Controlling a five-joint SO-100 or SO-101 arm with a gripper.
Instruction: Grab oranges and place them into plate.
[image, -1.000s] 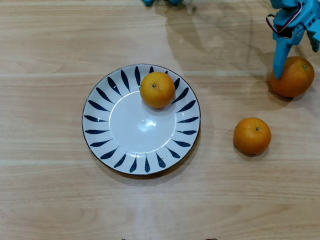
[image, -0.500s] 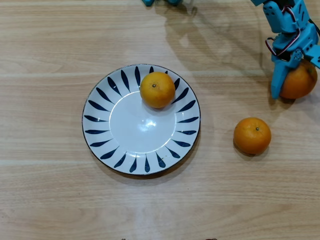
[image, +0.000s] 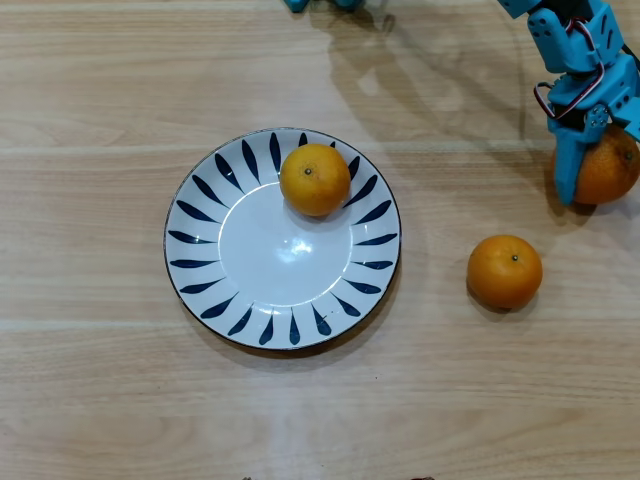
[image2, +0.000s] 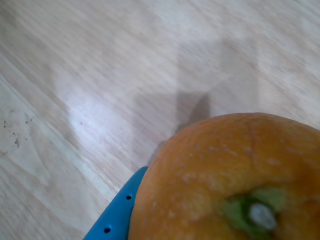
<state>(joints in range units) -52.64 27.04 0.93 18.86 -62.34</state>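
From above, the wooden table (image: 120, 400) carries the white plate (image: 250, 270) with its dark blue petal strokes a little left of centre, and one orange in the plate (image: 315, 179) sits on the upper part, against the rim strokes, its dark stem dot facing up. Well to the right of the plate, a second orange on the table (image: 505, 271) rests alone on the bare wood, apart from the plate's edge. Up at the right edge of this overhead view the blue arm (image: 575, 40) reaches down, and its gripper (image: 590, 170) sits at the large orange (image: 612, 170), a deeper orange than the other two and partly cut by the frame edge. One blue finger (image: 567, 170) stands against the fruit's left side; the other finger is not visible here, so I cannot tell whether the grip is clenched on the fruit or merely beside it. From the wrist view, the large orange (image2: 235, 180) fills the lower right, very close, its green stem scar facing the lens, and a blue finger (image2: 117, 215) with small holes presses up along its lower left flank. Blurred pale wood grain lies behind it.
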